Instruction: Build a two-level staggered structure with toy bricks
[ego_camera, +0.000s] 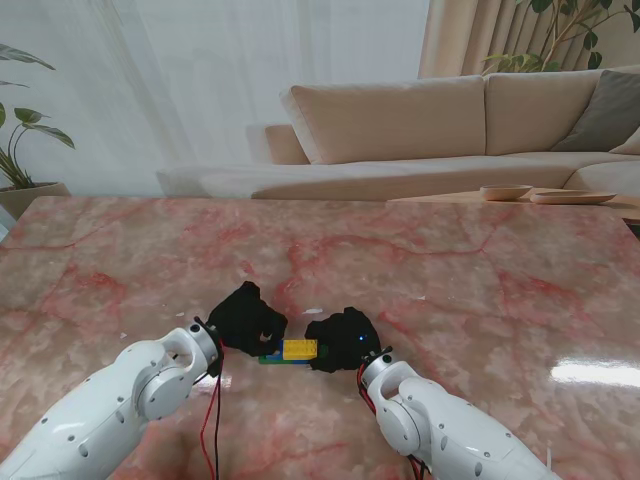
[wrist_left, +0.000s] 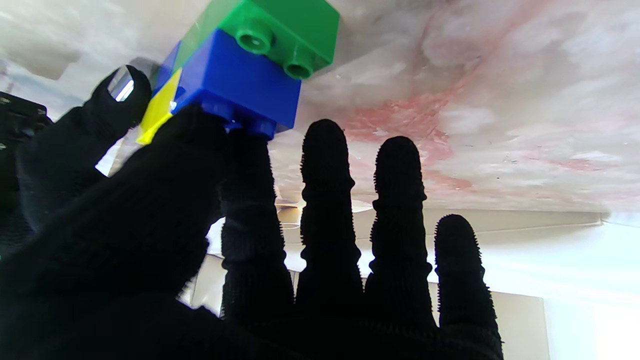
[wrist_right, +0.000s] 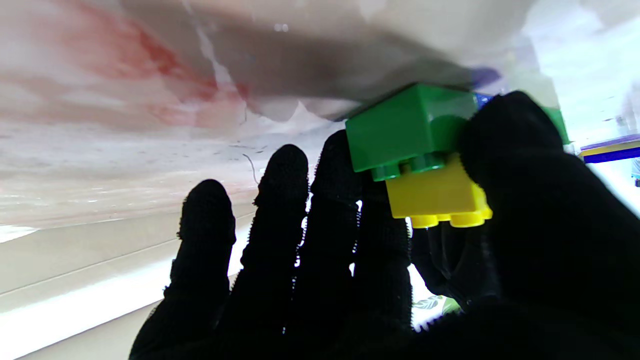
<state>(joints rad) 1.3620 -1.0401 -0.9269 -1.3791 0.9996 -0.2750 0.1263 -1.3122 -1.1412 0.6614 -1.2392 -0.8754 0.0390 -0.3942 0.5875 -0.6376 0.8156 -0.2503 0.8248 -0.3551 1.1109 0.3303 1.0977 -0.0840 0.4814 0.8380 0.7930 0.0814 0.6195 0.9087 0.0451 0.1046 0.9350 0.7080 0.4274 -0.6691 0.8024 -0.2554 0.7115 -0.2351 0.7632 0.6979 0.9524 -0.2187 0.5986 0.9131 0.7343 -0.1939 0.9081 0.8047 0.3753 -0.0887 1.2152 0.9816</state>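
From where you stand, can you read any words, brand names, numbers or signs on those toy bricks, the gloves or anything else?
None: no text can be read in any view.
green brick, blue brick, yellow brick: plain studs and faces, no readable lettering.
left hand and right hand: plain black gloves, no label showing.
marble table: only veining.

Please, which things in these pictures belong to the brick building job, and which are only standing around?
Belong to the job:
green brick
blue brick
yellow brick
left hand
right hand

Only standing around:
sofa
two shallow bowls on the side table
houseplant
marble table, which only bears the work
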